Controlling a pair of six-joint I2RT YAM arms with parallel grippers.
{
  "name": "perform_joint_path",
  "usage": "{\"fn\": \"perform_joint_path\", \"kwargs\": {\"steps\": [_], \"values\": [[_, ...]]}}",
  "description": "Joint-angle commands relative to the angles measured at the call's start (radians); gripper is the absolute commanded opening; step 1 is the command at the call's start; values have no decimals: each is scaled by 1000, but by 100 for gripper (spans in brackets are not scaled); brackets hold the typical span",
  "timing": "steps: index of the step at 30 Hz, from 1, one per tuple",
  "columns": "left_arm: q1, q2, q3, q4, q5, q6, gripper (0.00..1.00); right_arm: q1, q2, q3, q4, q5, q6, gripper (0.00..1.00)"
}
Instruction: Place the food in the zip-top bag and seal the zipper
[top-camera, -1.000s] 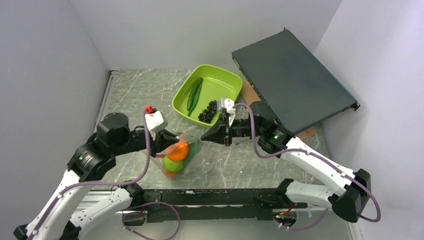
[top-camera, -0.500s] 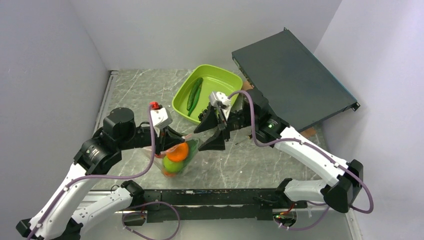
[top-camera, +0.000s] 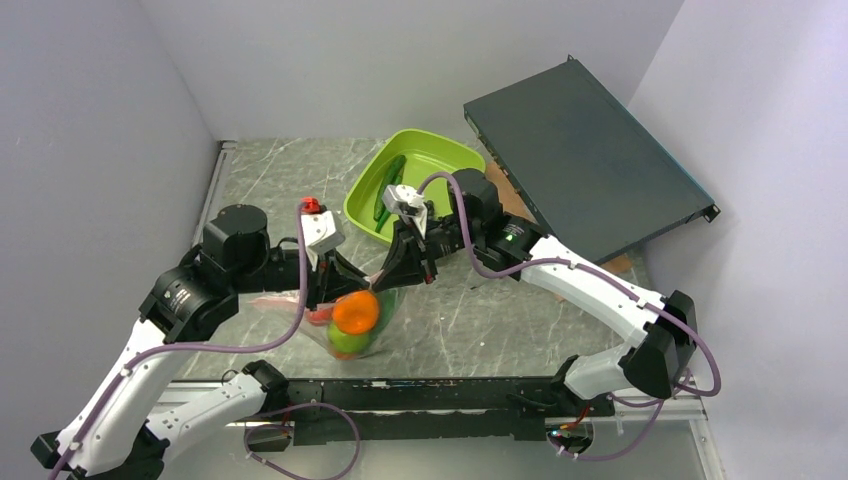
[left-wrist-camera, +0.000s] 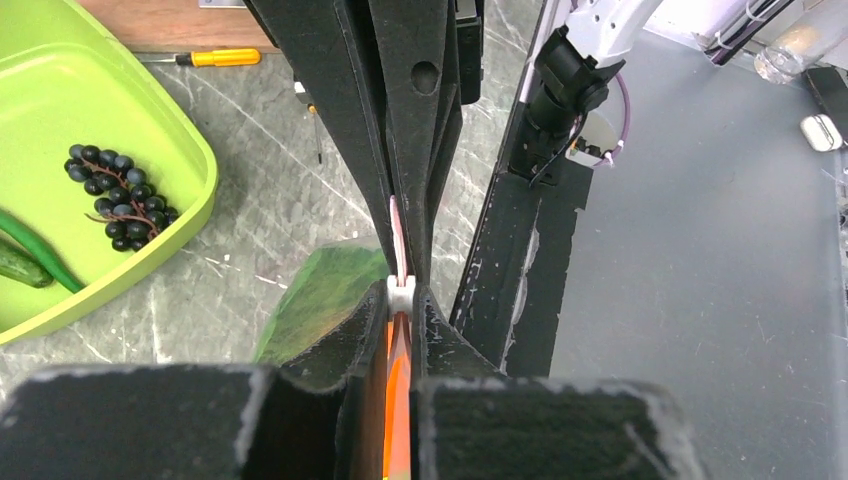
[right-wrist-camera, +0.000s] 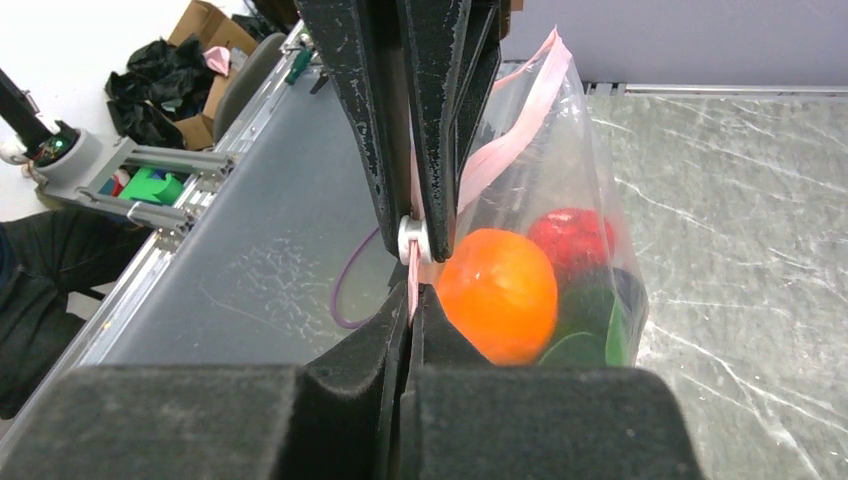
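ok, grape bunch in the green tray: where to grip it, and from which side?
Grip the grape bunch across its narrow width at about mid-length, coming straight down from above. It lies flat and elongated on the floor of the green tray, whose raised walls would likely block a side approach. Its long axis runs diagonally, so turn the jaws across it.

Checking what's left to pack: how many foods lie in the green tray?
3. Grapes by the tray's wall; a thin green pod and a cucumber side by side at the left wrist view's left edge. Others may be hidden beyond the frame.
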Motion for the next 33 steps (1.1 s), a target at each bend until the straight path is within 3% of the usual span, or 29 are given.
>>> {"fn": "perform_joint_path", "kwargs": {"steps": [1, 4, 8, 11, 19, 26, 30, 33], "values": [[2, 6, 52, 7, 3, -8, 24, 11, -27, 27, 13, 35, 2, 0], [2, -14, 36, 36, -23, -37, 46, 11, -38, 11, 6, 49, -3, 0], [2, -18, 25, 68, -24, -46, 53, 10, -41, 6, 18, 45, 10, 0], [2, -3, 31, 62, -29, -45, 45, 11, -41, 11, 9, 41, 3, 0], [2, 11, 17, 66, -9, -44, 33, 11, -44, 15, 6, 42, 3, 0], [1, 11, 16, 59, 3, -34, 4, 12, -39, 30, -21, 64, -8, 0], [2, 16, 24, 53, 11, -30, 0, 18, -24, 51, -53, 60, -42, 21], [2, 17, 23, 56, 18, -29, 0, 22, -11, 70, -66, 46, -54, 27]]}}
